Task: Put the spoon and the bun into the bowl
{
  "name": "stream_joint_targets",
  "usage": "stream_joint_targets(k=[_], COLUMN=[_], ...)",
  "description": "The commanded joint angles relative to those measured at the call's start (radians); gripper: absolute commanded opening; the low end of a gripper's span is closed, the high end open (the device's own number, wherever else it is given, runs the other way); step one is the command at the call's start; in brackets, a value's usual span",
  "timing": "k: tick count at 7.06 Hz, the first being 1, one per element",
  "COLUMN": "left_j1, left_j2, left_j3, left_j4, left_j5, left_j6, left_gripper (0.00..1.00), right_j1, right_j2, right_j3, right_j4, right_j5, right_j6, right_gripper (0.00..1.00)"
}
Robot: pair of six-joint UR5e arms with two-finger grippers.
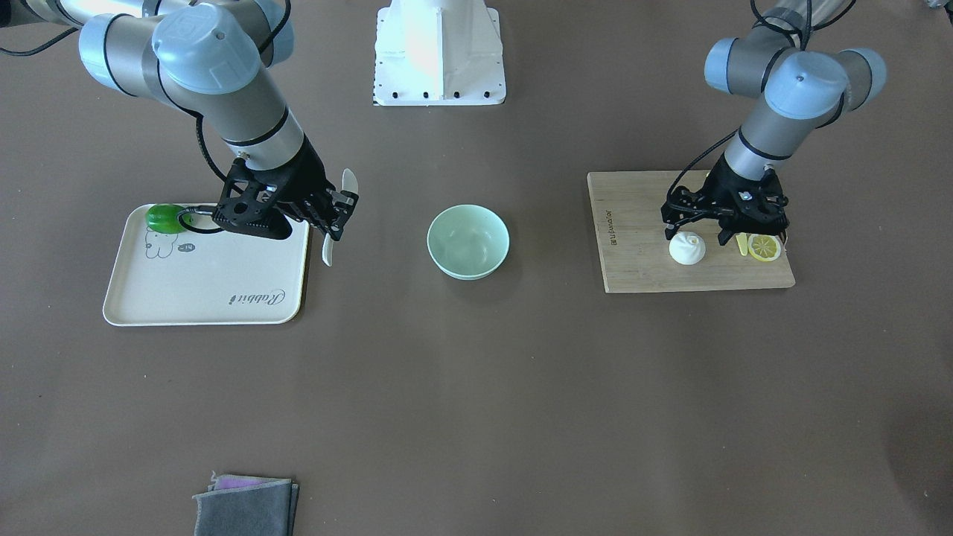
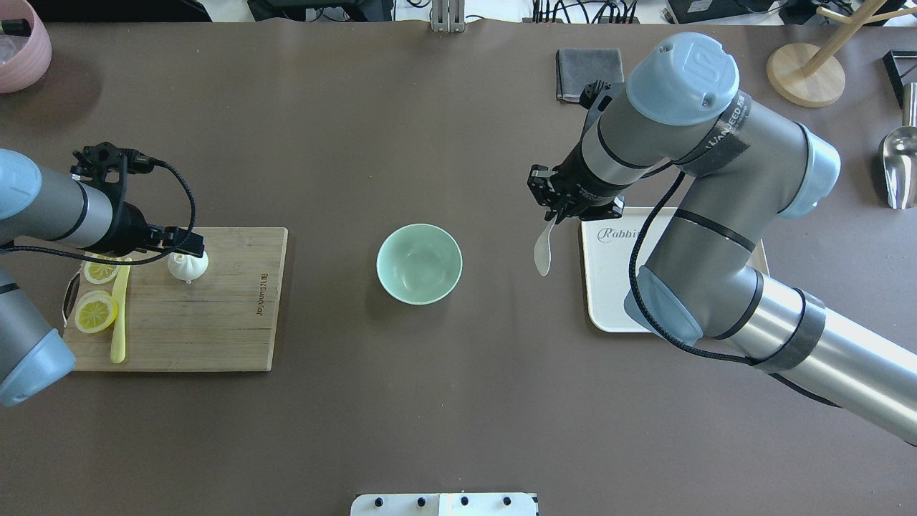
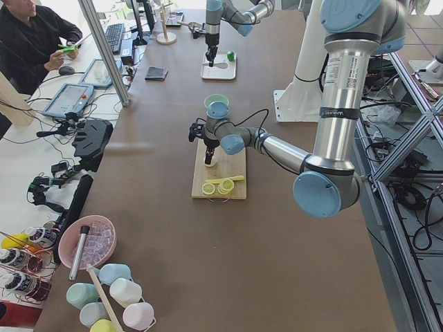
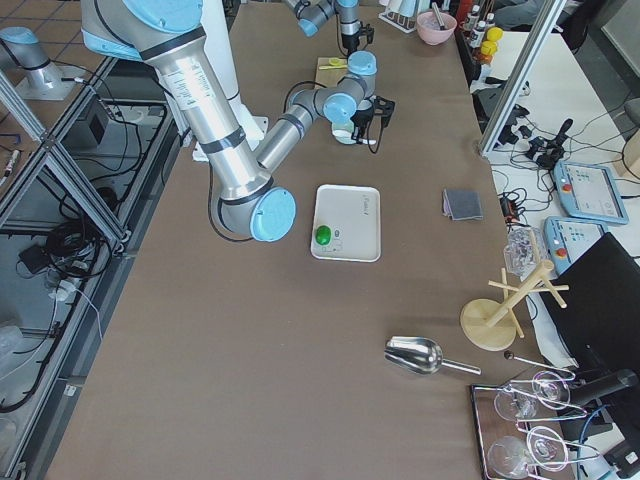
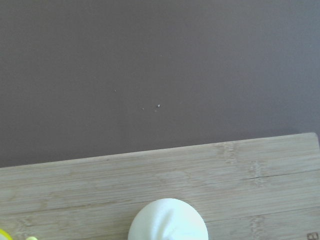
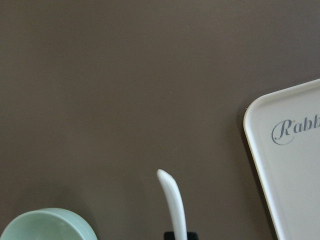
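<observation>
Right claw (image 2: pixel 556 215) grips one spoon (image 2: pixel 543 255); left claw (image 1: pixel 697 237) open over one bun (image 1: pixel 686 250); one bowl (image 2: pixel 419 236) mid-table, two lemon slices (image 2: pixel 97 313).

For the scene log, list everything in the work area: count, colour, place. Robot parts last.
bowl: one, mint green, centre
cutting board: one, wooden, robot's left side
tray: one, cream, robot's right side
spoon: one, cream-white, held aloft between tray and bowl
bun: one, white, on the cutting board
lemon slices: two, yellow, on the cutting board
knife: one, pale yellow, beside the lemon slices
green object: one, glossy green, on the tray
cloth: one, grey, far side from the robot
left gripper: one, black, open over the bun
right gripper: one, black, shut on the spoon
</observation>
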State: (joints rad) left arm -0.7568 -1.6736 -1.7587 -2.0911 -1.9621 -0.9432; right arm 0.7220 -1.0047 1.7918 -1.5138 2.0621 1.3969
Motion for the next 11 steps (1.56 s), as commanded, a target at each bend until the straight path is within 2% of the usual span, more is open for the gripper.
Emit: stream_joint_targets(k=[1,3,5,8,9,11], left_j1=[0.011,0.011,0.008,-0.099,-0.101,-0.101], left_j2=[0.000,-0.002,0.011,-0.046,-0.063,-0.066], left_j3=[0.056,0.039,-0.017,-0.119,-0.125,-0.116], left_j4=[-0.067,-0.067,-0.054,0.052,0.055,0.056], left_j5=[0.012,0.005,0.003,-0.162,-0.162,-0.162], left_j6=[-0.005,-0.079,-0.077,-0.081,-0.081,-0.081], left_gripper=[0.93,0.00,0.00,0.00,0.00,0.00], right_j1=[-0.003,-0.012,-0.025,-0.098,-0.114,-0.127], right_j2=[0.004,0.024,0.029,0.134,0.167,0.172], right_j3=[-0.003,-0.015,-0.019,-0.072,-0.110,-0.190], right_j4=[0.001,0.000,0.004,0.014,0.049,0.228], right_j5=[0.000,-0.002,-0.013,-0.082,-0.127,-0.177], right_j6=[-0.007,-0.006,-0.004,-0.038,-0.035,-0.036], right_gripper=[0.00,0.00,0.00,0.00,0.00,0.00])
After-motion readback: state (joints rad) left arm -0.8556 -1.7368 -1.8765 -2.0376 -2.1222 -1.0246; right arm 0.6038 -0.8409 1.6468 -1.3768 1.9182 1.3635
